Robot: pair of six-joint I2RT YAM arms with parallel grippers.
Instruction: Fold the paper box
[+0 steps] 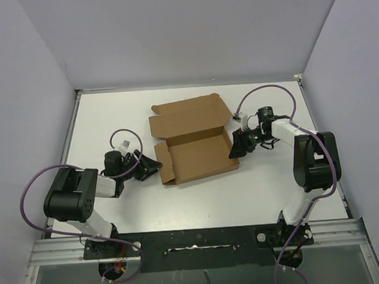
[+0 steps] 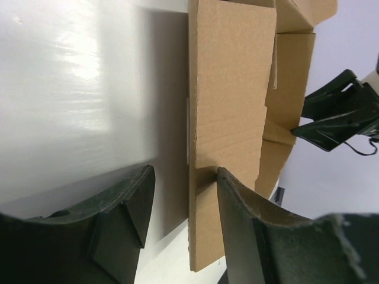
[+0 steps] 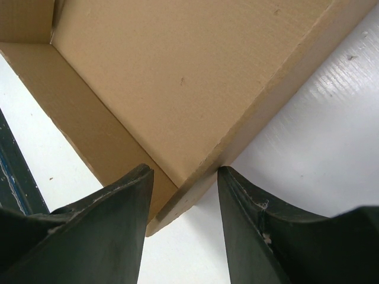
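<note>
The paper box (image 1: 200,155) is brown corrugated cardboard lying mid-table, its tray part formed and its lid flap (image 1: 188,119) spread flat behind. My left gripper (image 1: 153,165) is at the box's left side. In the left wrist view the left gripper (image 2: 183,198) is open and straddles a standing side flap (image 2: 231,89), whose face touches the right finger (image 2: 240,207); a gap stays on the other side. My right gripper (image 1: 236,145) is at the box's right wall. In the right wrist view the right gripper (image 3: 183,192) is open astride that wall's corner (image 3: 177,195).
The white table (image 1: 199,199) is closed in by pale walls on three sides. A metal rail (image 1: 195,241) with the arm bases runs along the near edge. Purple cables (image 1: 31,184) loop beside each arm. The right gripper (image 2: 340,115) shows beyond the box in the left wrist view.
</note>
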